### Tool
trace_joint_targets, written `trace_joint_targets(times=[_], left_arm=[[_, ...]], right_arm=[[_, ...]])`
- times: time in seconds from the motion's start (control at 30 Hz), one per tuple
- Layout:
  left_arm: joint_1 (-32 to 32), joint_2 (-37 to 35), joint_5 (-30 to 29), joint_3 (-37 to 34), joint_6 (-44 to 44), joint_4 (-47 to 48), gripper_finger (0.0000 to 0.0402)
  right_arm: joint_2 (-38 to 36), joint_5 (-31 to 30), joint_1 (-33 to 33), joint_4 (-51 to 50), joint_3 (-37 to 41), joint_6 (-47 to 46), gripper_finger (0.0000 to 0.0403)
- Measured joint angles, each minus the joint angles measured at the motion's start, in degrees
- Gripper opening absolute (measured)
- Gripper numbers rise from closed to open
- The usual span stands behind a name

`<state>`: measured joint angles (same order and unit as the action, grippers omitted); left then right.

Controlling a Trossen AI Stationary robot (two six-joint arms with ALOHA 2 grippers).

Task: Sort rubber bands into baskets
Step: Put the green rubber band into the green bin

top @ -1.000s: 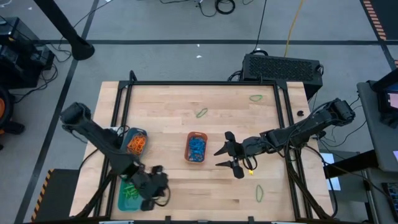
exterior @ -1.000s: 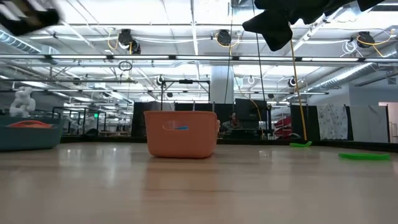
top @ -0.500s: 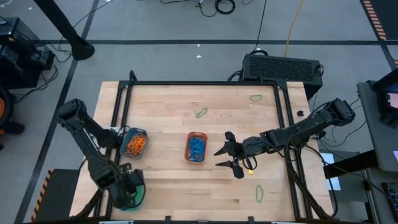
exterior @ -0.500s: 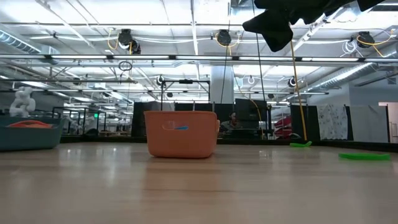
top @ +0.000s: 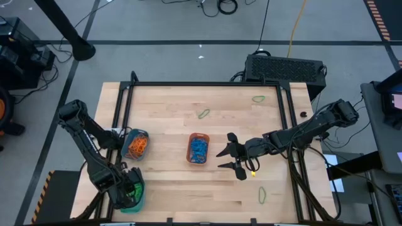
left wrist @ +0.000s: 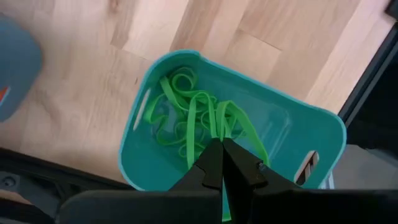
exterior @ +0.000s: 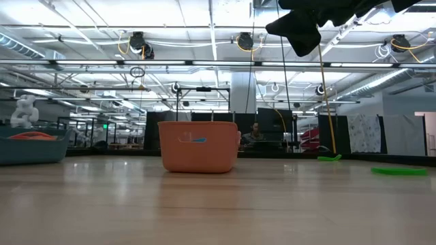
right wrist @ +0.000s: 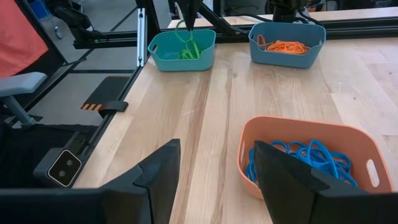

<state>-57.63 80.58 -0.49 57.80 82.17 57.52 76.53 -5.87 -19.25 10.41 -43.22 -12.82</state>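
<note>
Left gripper (left wrist: 221, 163): jaws pinched on 1 green rubber band (left wrist: 219, 124), hanging over the teal rectangular plastic basket (top: 135, 199) of green bands. We judge the drop is in hand; next, part the jaws. Right gripper (top: 233, 161): half open, empty, beside the orange plastic basket (top: 198, 149) of blue bands.

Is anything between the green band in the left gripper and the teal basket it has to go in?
Nothing visible. The left gripper, shut on a green rubber band, hangs directly over the open teal basket, which holds only other green bands. The right gripper waits open near the orange basket.
</note>
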Motion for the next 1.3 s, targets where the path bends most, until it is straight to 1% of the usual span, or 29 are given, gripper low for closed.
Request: trace_joint_targets(times=[0.23, 0.63, 0.9, 0.97, 1.2, 1.3], left_arm=[[0.0, 0.02, -0.03, 0.0, -0.02, -0.47, 0.0023], [0.0, 0.06, -0.07, 0.0, -0.07, 0.55, 0.0027], [0.0, 2.08, 0.11, 0.0, -0.09, 0.56, 0.0031], [0.0, 2.52, 0.43, 0.0, -0.1, 0.63, 0.004], [0.0, 2.71, -0.07, 0.0, -0.12, 2.9, 0.0097], [0.0, 2.71, -1.26, 0.0, -0.12, 3.83, 0.0108]], right_arm=[[0.0, 0.0, 0.0, 0.0, 0.0, -0.01, 0.0194], [0.0, 0.0, 0.02, 0.0, 0.0, -0.02, 0.0194], [0.0, 0.02, 0.02, -0.02, 0.0, -0.02, 0.0194], [0.0, 0.02, 0.02, 0.0, 0.0, -0.02, 0.0194], [0.0, 0.02, 0.0, -0.02, 0.0, -0.02, 0.0194], [0.0, 0.02, 0.0, 0.0, 0.0, -0.02, 0.0194]])
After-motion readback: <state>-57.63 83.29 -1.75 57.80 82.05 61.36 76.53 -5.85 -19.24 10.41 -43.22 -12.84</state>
